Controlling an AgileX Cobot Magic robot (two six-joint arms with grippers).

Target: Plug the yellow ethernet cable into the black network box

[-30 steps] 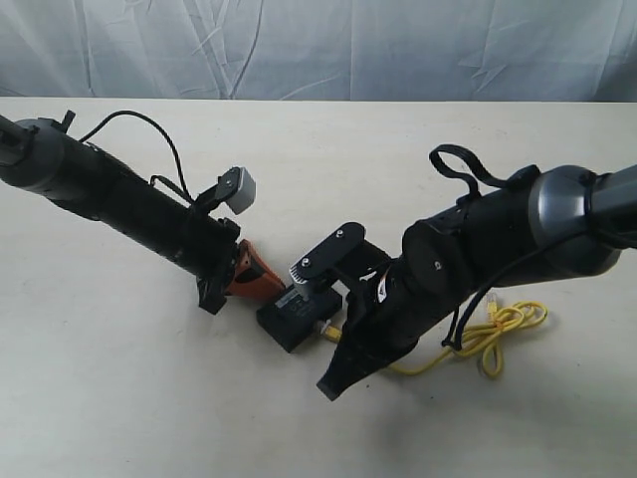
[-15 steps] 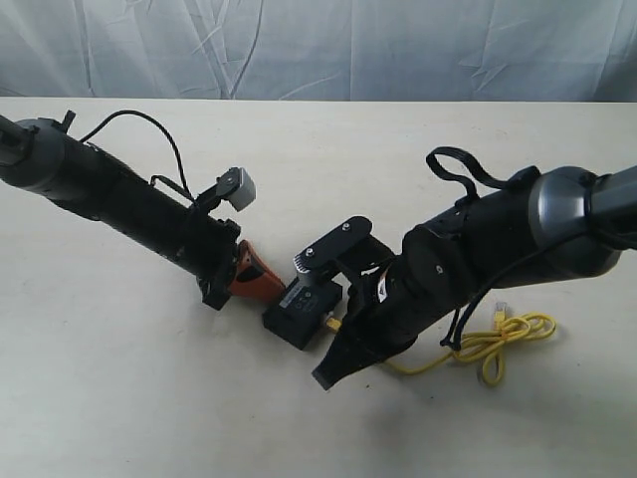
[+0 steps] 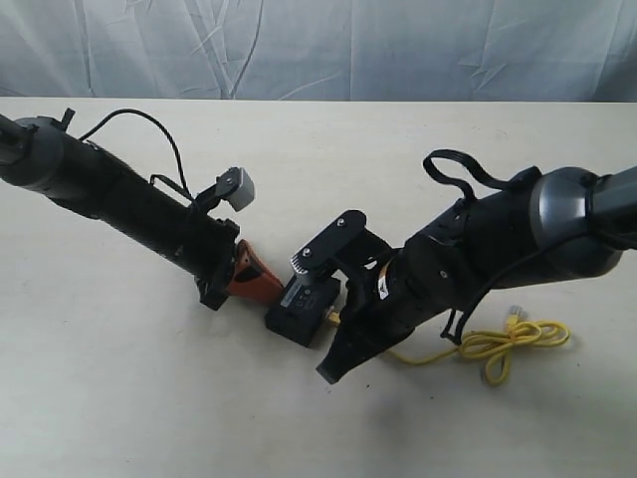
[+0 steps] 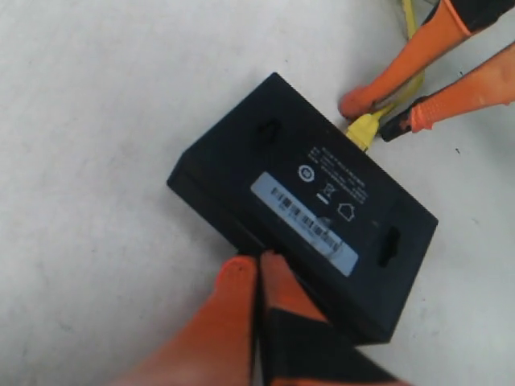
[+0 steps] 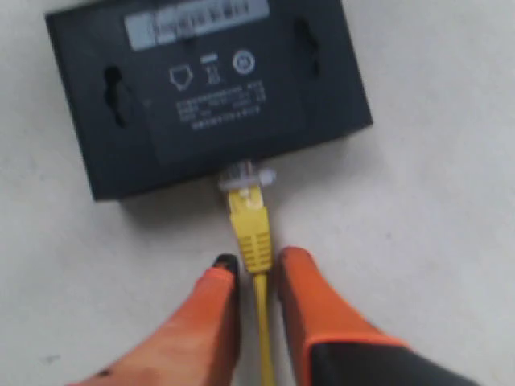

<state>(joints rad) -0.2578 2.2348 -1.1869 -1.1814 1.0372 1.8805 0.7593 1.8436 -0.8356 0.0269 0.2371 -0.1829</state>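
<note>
The black network box [image 3: 304, 304] lies flat on the table between my two arms, label side up [image 5: 209, 88]. The yellow ethernet cable [image 5: 251, 233] runs to the box's near edge, and its clear plug [image 5: 247, 173] sits at a port there. My right gripper [image 5: 259, 269] is slightly open around the tail of the plug's yellow boot. The cable's looped bundle [image 3: 508, 339] lies on the table in front of the right arm. My left gripper [image 4: 257, 264] is shut and empty, its orange tips pressed against the opposite edge of the box [image 4: 306, 193].
The beige table [image 3: 149, 398] spreads around the box, with a grey cloth backdrop [image 3: 318, 50] behind it. A black strap loop [image 3: 453, 169] and hanging wires ride on the right arm. The left arm carries a small grey camera block [image 3: 239, 187].
The right gripper has pushed the plug end toward the box. The box has barely moved. The cable bundle has slid to the right.
</note>
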